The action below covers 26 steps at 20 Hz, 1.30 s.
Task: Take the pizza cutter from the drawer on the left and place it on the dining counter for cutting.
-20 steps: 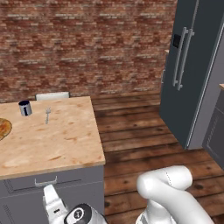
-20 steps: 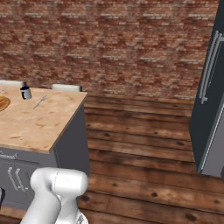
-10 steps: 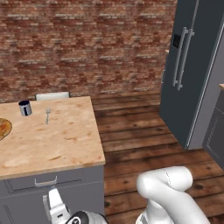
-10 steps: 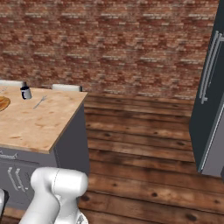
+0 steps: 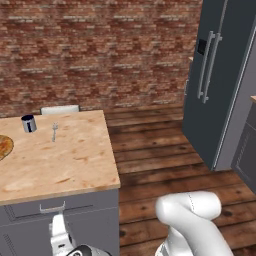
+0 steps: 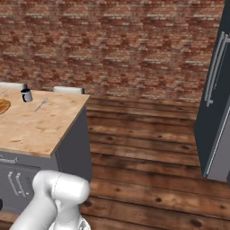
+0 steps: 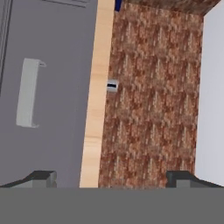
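Note:
The drawer point(image 5: 30, 210) is a shallow dark grey front with a short silver handle point(image 5: 52, 206), under the near edge of the dining counter point(image 5: 65, 160), and it looks shut. The pizza cutter is hidden. My gripper point(image 5: 60, 231) hangs low in front of the cabinet, just below the drawer handle. The hand view is rolled sideways: the drawer point(image 7: 57, 109) and its handle point(image 7: 28, 92) lie up and to the left, apart from the fingers. There my gripper point(image 7: 111, 177) stands open with nothing between its fingertips point(image 7: 42, 177). The dining counter point(image 6: 36, 128) also appears from the right.
On the counter stand a dark cup point(image 5: 29, 123), a fork point(image 5: 54, 131) and a pizza point(image 5: 4, 147) at the left edge. A white stool point(image 5: 60, 109) sits behind it. A tall dark fridge point(image 5: 220, 80) stands at right across open wood floor point(image 5: 150, 150).
The hand has sunk a little lower in front of the cabinet, below the drawer handle. The jaws stay wide open. Nothing on the counter has moved.

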{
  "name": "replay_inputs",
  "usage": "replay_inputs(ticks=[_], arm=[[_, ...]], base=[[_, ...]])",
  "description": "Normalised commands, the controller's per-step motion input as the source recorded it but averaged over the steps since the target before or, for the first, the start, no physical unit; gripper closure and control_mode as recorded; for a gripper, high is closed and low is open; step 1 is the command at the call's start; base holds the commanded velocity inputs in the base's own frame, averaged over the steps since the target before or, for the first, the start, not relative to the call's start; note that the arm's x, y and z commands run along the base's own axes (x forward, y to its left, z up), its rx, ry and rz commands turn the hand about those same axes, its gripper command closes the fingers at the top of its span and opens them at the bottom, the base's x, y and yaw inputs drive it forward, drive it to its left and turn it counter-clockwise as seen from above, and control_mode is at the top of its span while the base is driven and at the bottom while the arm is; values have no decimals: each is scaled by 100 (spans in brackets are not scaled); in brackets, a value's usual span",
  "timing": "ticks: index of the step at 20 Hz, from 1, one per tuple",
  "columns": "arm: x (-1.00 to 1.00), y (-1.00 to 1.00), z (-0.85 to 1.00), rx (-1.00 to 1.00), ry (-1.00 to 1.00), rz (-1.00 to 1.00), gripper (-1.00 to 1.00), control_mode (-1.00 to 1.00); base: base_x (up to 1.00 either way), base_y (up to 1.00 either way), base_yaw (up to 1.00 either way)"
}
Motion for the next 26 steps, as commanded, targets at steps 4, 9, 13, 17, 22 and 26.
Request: replay_inputs(ticks=[4, 9, 13, 17, 22, 26], arm=[[34, 18, -14, 0, 0, -1, -100, -100], [34, 2, -16, 0, 0, 0, -100, -100], [20, 0, -23, 0, 3, 0, -100, -100], [18, 12, -25, 0, 6, 0, -100, -100], [11, 20, -17, 0, 9, 0, -100, -100], [12, 23, -6, 0, 8, 0, -100, -100]], base=[[0, 0, 0], [0, 0, 0], [0, 0, 0], [0, 0, 0], [0, 0, 0], [0, 0, 0]])
